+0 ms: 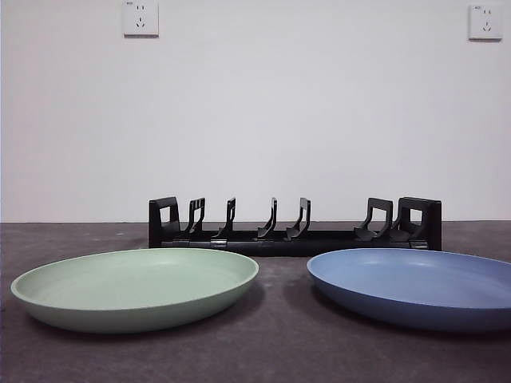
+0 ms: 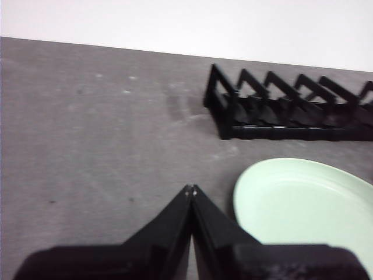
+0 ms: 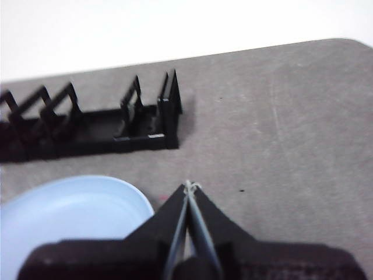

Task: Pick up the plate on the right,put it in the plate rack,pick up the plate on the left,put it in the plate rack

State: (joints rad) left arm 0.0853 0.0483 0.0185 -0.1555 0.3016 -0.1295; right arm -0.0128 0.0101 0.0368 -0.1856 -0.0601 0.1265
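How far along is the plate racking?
Nothing done yet. The rack holds no plates; the blue plate and green plate both lie flat on the table in front of it. Nothing is in hand: left gripper and right gripper are shut, empty. Both plates remain.

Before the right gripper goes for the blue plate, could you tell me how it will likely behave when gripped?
The blue plate looks rigid, so it probably won't flex. Its shallow, smooth matte rim may slip in the shut right gripper once that pinches it. Lying flat on the table, it should slide rather than tip if nudged.
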